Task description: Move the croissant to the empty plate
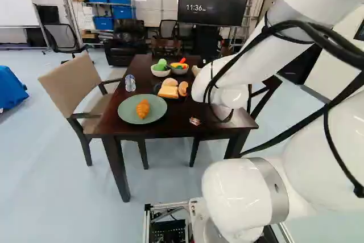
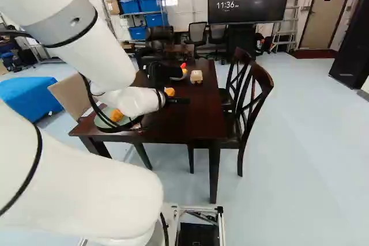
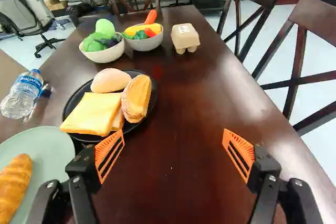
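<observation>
Golden-brown, the croissant (image 3: 14, 186) lies alone on the green plate (image 3: 59, 150), so you have probably finished the placing; no other empty plate shows. Your gripper (image 3: 174, 148) has its fingers wide open, with nothing gripped, over the wooden table (image 3: 184, 187) and to one side of that plate. Lift straight up before you swing away, and leave the croissant alone: a low sweep could catch the bread slice (image 3: 90, 114) on the black plate (image 3: 153, 103) or topple the water bottle (image 3: 23, 98).
</observation>
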You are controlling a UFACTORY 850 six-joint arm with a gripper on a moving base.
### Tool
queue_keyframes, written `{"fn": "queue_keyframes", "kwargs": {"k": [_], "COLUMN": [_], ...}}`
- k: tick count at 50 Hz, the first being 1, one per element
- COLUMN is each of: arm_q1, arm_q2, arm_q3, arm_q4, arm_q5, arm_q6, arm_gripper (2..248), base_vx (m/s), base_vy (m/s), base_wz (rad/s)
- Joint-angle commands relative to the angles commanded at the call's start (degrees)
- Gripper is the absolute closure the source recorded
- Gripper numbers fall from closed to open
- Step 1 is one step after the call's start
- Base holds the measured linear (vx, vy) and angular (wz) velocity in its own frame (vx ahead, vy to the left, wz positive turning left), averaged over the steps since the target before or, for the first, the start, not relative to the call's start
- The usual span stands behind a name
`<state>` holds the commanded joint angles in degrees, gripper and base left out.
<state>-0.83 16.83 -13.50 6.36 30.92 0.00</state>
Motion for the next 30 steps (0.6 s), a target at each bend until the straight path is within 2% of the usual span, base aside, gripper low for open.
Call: {"fn": "queue_keyframes", "kwargs": {"k": [30], "arm_q1": [0.52], "arm_q2": [-0.52], "arm_q3": [5.35], "arm_q4": [-4.0], "arm_q5": [12.01], "arm_q6": [0.0], "arm_gripper": [3], "base_vx": [0.0], "base_vy": [0.0], "base_wz": [0.0]}}
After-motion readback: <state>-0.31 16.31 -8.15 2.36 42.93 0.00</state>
